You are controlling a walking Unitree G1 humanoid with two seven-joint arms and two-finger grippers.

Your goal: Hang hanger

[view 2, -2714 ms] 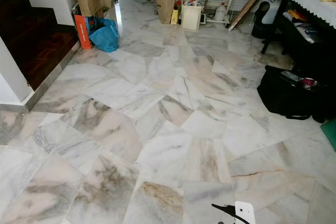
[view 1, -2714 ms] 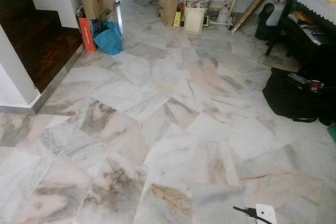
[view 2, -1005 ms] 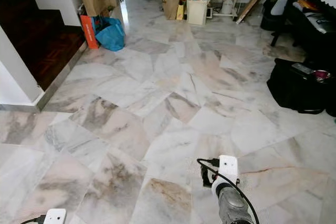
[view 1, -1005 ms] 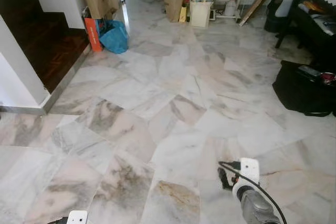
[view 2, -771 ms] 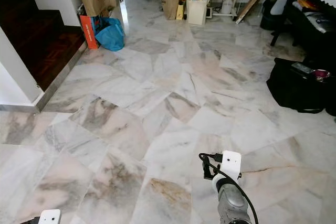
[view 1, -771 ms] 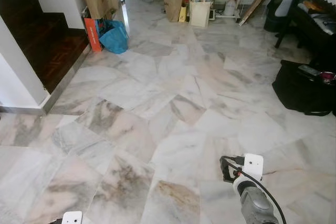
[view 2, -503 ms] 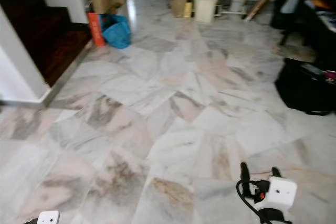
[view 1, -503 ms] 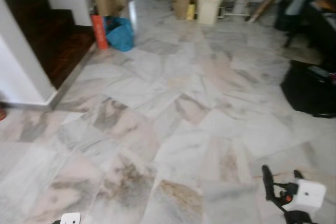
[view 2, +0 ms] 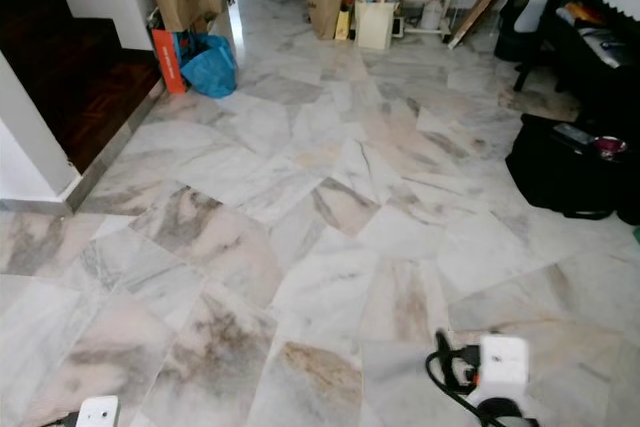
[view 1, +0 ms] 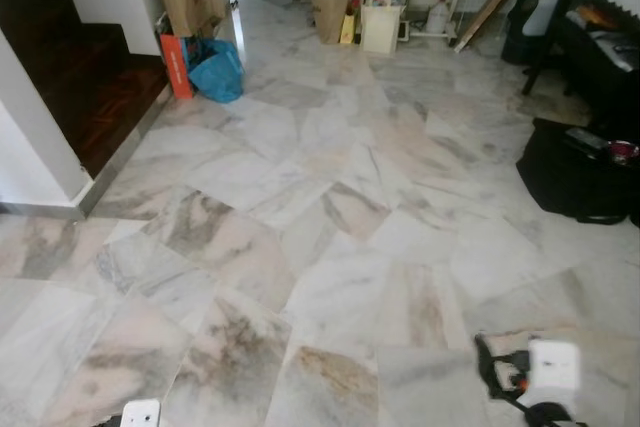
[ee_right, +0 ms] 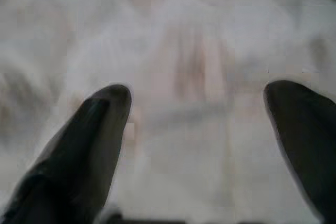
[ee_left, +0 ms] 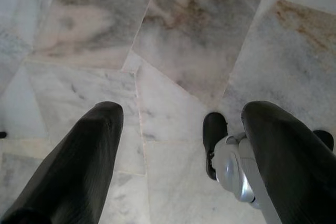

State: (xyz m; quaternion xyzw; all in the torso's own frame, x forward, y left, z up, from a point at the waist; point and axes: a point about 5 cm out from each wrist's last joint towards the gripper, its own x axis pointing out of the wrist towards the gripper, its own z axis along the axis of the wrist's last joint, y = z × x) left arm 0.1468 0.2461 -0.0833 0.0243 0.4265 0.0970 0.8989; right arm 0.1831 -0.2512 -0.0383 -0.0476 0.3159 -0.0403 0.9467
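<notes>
We stand on the pale veined marble floor [view 1: 330,197] with both grippers, left [ee_left: 178,145] and right [ee_right: 197,129], spread apart and empty. No hanger is visible; we should walk steadily and scan for it.

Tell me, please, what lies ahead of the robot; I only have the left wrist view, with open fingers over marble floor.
Observer: A blue bag sits far ahead on the left, near dark wooden stairs.
Operator: Thank you. What is on the right?
Observer: A black bag lies on the floor there.
Operator: And the right gripper?
Observer: It is open and holds nothing, well above the floor.
</notes>
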